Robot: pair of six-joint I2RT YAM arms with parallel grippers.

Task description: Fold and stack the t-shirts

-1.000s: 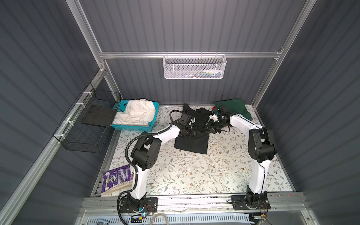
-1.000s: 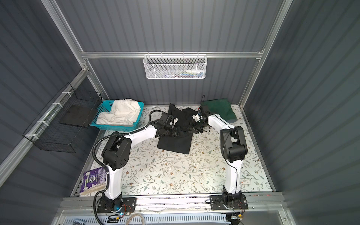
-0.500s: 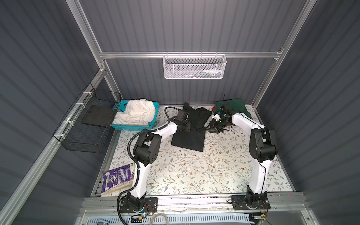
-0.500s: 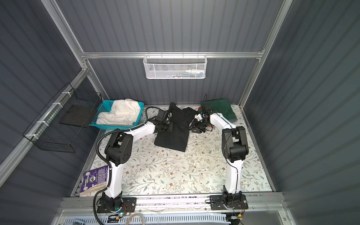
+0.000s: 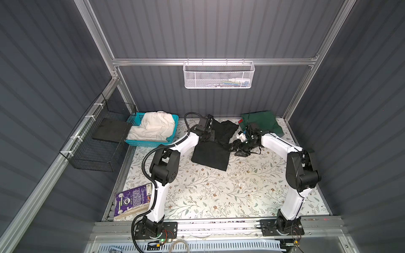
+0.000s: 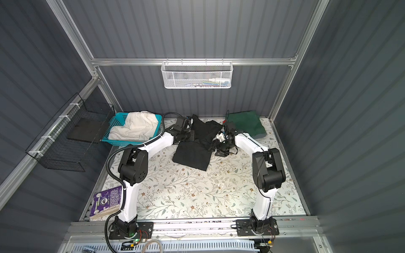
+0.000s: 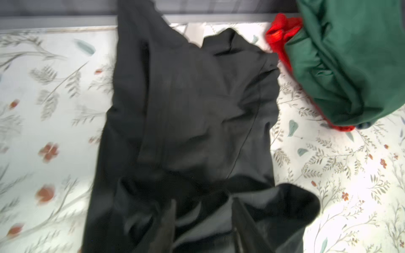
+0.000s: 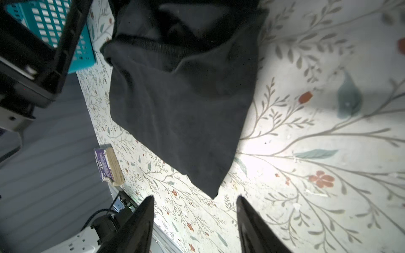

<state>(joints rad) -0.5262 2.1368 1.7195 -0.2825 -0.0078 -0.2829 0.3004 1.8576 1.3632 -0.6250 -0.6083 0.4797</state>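
The black t-shirt (image 5: 210,153) (image 6: 192,155) lies partly folded at the back middle of the table, its upper part rumpled toward the wall. My left gripper (image 5: 209,137) (image 7: 205,200) hovers over its left side, jaws apart, black cloth (image 7: 186,109) lying loose under them. My right gripper (image 5: 235,149) (image 8: 195,197) stands open just off the shirt's right edge, nothing between its fingers; a shirt corner (image 8: 179,109) lies just ahead. A folded dark green t-shirt (image 5: 260,123) (image 7: 350,65) lies on a red t-shirt (image 7: 278,37) at the back right. A cream-white t-shirt (image 5: 153,128) fills the turquoise basket (image 5: 144,143).
A purple book (image 5: 133,201) lies at the table's front left edge. A black wire basket (image 5: 98,140) hangs on the left wall and a white mesh basket (image 5: 219,75) on the back wall. The flowered tabletop (image 5: 219,192) stretches toward the front.
Both grippers have opened and let go of the black t-shirt. The left arm has swung toward the back wall, and the shirt now lies a little further back.
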